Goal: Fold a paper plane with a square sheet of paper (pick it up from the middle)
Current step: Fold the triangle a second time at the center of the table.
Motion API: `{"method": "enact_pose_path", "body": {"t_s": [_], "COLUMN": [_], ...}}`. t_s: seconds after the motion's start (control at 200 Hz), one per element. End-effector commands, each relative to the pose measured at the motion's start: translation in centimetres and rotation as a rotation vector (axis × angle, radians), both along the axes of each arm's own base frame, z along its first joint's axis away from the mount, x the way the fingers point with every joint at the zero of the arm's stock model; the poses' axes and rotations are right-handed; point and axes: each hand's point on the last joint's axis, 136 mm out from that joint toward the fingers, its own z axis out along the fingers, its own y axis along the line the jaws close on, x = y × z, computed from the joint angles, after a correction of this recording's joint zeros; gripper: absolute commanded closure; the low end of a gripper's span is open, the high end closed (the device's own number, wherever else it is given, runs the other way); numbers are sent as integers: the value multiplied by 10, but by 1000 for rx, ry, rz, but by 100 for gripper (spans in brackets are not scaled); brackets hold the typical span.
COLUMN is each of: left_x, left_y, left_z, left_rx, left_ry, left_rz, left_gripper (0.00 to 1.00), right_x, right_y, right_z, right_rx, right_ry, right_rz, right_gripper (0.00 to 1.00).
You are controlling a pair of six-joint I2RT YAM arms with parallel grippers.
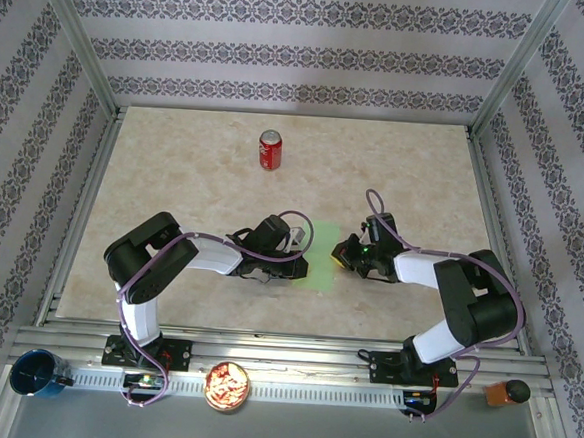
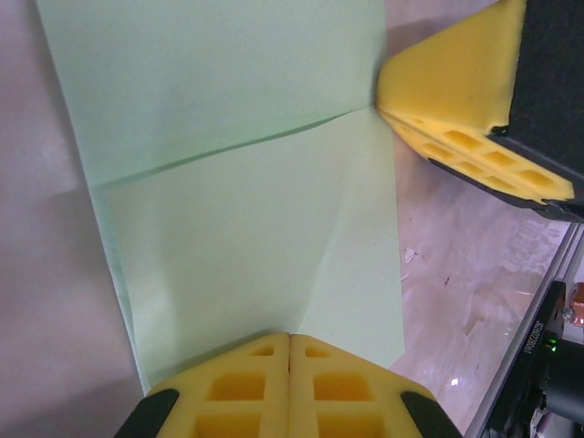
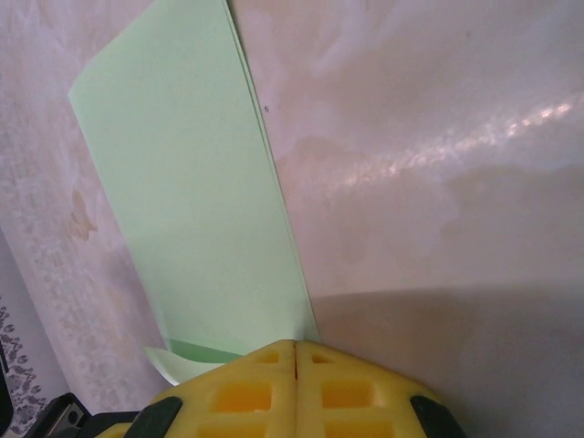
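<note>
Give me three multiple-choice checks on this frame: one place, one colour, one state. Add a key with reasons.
1. Where is the red can relative to the paper?
A. farther from the arm bases, apart from it
B. on top of it
C. nearer the bases than it

2. What colour is the paper?
A. white
B. light green
C. blue

3. The left end effector and right end effector are:
A. both open
B. one open, one shut
C. both shut

Key:
1 A, the can stands alone toward the far edge in the top view.
2 B, the paper is pale green in all three views.
3 C, each wrist view shows its yellow jaws meeting with no gap.
</note>
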Motion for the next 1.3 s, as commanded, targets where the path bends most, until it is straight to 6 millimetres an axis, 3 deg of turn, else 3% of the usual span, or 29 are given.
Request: {"method": "enact_pose_path", "body": {"t_s": [0.0, 0.165, 0.325, 0.48, 0.719, 0.844, 1.099, 1.299], "left_x": [-25, -25, -24, -23, -21, -18, -6, 4], "left_y": [37, 37, 36, 35, 31, 29, 9, -9], "left_z": [-45, -43, -41, -39, -30, -14, 38, 44], "left_rx": [170, 165, 158, 152, 132, 117, 27, -14], "left_ry": [113, 111, 108, 104, 95, 73, 18, 28], "left_rz": [12, 15, 17, 19, 16, 13, -6, 3], "left_gripper": [100, 100, 100, 100, 100, 100, 99, 100], "right_x": [7, 8, 0, -10, -20, -28, -30, -29], "right_y": [-15, -5, 12, 29, 15, 8, 10, 11], "right_z": [-3, 26, 35, 20, -14, -28, -29, -26], "right_rx": [-67, -78, -41, -28, -115, -125, -118, -113], "right_ry": [-6, -109, -132, -71, 31, 69, 73, 69], "right_rz": [-42, -9, 46, 107, 84, 68, 82, 80], "right_gripper": [100, 100, 100, 100, 100, 100, 100, 100]}}
